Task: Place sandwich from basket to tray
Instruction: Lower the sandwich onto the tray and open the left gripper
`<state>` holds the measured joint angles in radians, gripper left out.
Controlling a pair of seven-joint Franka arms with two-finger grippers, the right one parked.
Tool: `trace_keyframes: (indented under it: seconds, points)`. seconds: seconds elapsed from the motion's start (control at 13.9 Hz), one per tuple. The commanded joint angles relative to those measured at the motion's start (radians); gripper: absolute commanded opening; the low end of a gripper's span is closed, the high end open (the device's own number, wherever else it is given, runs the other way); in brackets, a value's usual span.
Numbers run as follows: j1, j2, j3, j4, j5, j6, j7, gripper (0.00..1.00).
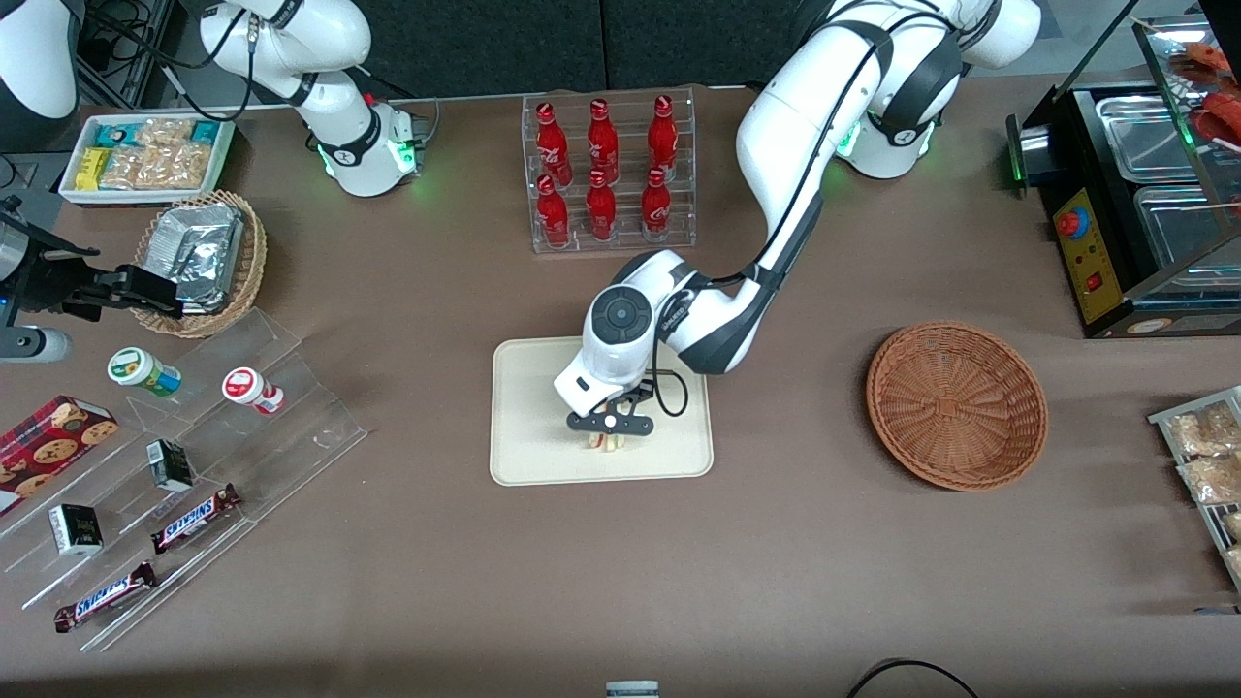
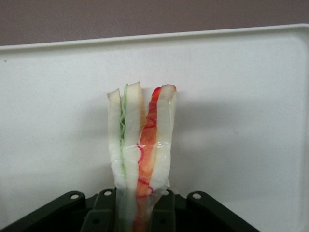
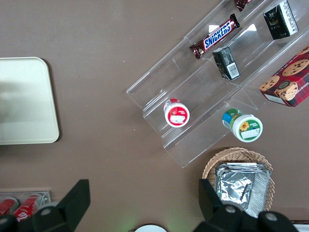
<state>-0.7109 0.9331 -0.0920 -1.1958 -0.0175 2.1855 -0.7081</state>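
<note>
The sandwich (image 1: 607, 442), a wrapped wedge of white bread with green and red filling, stands on edge between the fingers of my left gripper (image 1: 611, 427). The gripper is shut on the sandwich (image 2: 142, 140) over the cream tray (image 1: 514, 465), in the half nearer the front camera. The wrist view shows the black fingers (image 2: 104, 210) pressed on both sides of the wrap, with the tray's floor (image 2: 241, 96) close below. Whether the sandwich touches the tray I cannot tell. The reddish-brown basket (image 1: 955, 402) sits empty toward the working arm's end of the table.
A rack of red bottles (image 1: 611, 174) stands farther from the camera than the tray. Toward the parked arm's end are a tan basket of foil packets (image 1: 204, 257), a white snack bin (image 1: 145, 155) and a clear tiered stand (image 1: 184, 465). A black food warmer (image 1: 1134, 194) stands past the basket.
</note>
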Motion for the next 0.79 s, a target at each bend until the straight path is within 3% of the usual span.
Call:
trace_keyframes:
  seconds: [0.0,0.07,0.14,0.22,0.29,0.72]
  points:
    - [-0.009,0.036,0.008,0.051,0.016,0.002,-0.036,0.16]
    - [-0.010,0.036,0.008,0.051,0.016,0.002,-0.037,0.18]
    - [-0.010,0.036,0.008,0.051,0.016,0.002,-0.037,0.35]
    - [-0.010,0.036,0.008,0.051,0.016,0.002,-0.037,0.73]
    - [-0.009,0.033,0.008,0.053,0.016,0.000,-0.037,0.95]
    - [0.057,-0.106,0.011,0.042,0.002,-0.205,-0.033,0.99]
